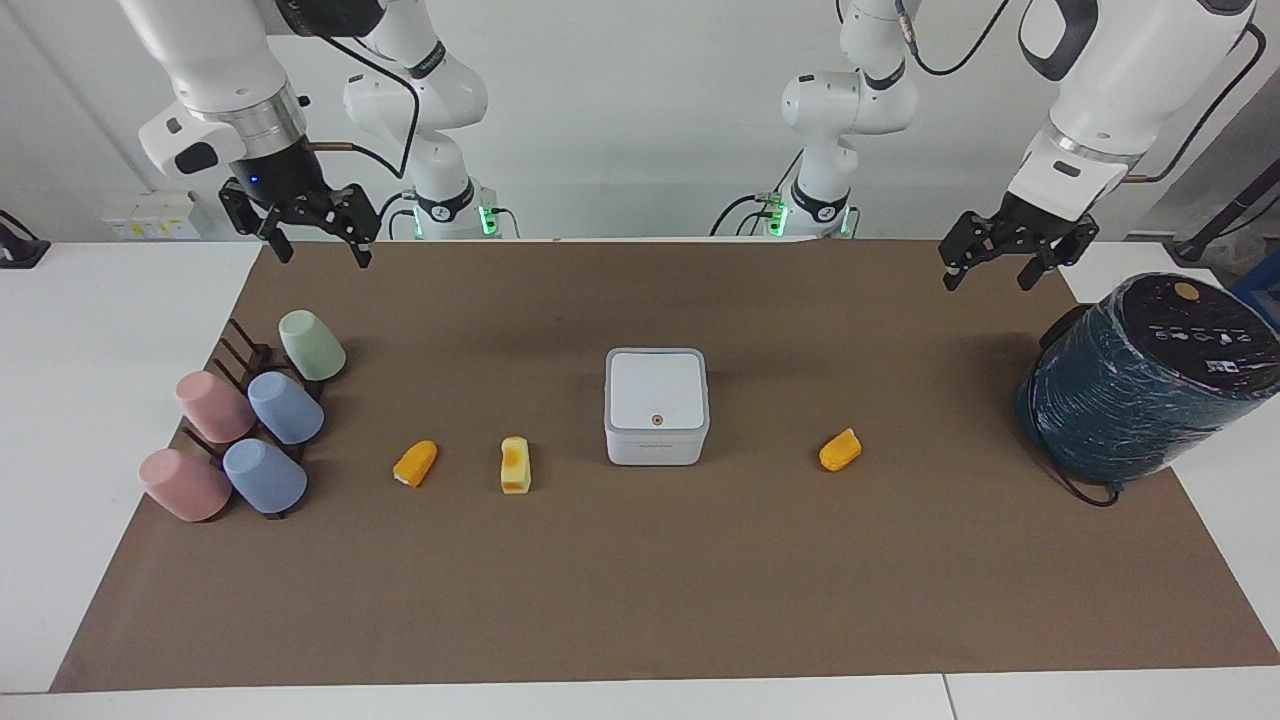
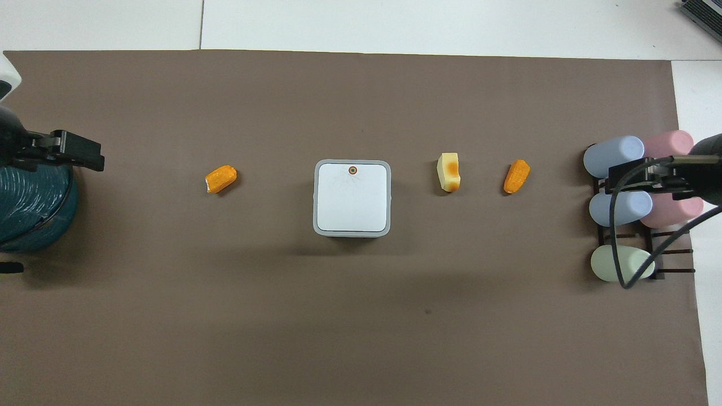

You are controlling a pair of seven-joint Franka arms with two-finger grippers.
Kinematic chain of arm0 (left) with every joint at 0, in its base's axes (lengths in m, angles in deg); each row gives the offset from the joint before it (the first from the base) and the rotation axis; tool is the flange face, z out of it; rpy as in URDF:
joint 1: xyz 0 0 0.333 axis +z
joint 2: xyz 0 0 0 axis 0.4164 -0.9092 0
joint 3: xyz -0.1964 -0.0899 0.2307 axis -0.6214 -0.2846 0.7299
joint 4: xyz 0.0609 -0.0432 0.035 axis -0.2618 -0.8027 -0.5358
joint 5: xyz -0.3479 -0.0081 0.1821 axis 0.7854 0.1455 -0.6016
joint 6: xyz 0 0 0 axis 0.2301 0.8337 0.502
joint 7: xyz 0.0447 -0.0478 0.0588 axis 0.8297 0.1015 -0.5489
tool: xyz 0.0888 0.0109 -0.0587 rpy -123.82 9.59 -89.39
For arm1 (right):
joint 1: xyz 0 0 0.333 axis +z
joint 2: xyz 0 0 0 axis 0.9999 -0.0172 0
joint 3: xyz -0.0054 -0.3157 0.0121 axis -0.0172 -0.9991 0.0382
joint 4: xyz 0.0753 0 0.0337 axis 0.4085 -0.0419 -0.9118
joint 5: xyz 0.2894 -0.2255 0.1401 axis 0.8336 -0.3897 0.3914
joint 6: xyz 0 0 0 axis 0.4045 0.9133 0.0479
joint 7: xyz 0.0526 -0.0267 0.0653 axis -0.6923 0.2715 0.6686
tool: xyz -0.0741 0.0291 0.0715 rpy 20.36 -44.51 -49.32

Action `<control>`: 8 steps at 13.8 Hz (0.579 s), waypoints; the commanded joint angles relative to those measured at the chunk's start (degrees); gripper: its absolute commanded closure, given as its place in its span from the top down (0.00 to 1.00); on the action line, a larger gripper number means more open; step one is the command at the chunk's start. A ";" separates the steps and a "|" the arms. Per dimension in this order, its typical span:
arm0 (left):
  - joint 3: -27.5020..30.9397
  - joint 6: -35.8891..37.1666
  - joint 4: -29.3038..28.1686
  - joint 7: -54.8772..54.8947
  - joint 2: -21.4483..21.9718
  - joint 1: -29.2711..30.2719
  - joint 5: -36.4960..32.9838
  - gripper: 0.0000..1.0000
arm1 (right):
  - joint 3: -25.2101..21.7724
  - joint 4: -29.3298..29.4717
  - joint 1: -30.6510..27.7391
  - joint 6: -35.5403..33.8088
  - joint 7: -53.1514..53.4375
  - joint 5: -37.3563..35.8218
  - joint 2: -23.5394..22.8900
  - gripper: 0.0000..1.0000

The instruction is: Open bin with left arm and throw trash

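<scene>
The white square bin (image 1: 656,405) stands mid-mat with its lid shut, the orange dot (image 2: 352,170) at the lid's edge farthest from the robots. It also shows in the overhead view (image 2: 352,197). One orange wedge (image 1: 840,450) (image 2: 220,179) lies beside the bin toward the left arm's end. The pale yellow block (image 1: 515,464) (image 2: 449,172) and a second orange wedge (image 1: 415,463) (image 2: 516,176) lie toward the right arm's end. My left gripper (image 1: 990,272) hangs open and empty, raised near the teal cylinder. My right gripper (image 1: 320,245) hangs open and empty above the cup rack's end.
A big dark teal wrapped cylinder (image 1: 1150,380) (image 2: 31,208) stands at the left arm's end. Several pastel cups on a dark rack (image 1: 250,430) (image 2: 626,203) sit at the right arm's end. A brown mat (image 1: 640,600) covers the table.
</scene>
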 commanded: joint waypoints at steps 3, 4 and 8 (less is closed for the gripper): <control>-0.32 -0.05 -2.55 0.16 1.87 0.15 -1.36 1.00 | -0.01 -1.20 0.16 -2.33 -5.37 0.05 1.27 1.00; -0.24 0.05 -2.64 0.16 1.96 0.23 -1.36 1.00 | -0.01 -1.28 0.07 -2.51 -5.47 0.14 1.45 1.00; -0.50 -1.09 -4.38 -0.36 2.66 -0.82 -1.27 1.00 | -0.09 -1.37 -0.71 -2.34 -5.38 1.02 1.54 1.00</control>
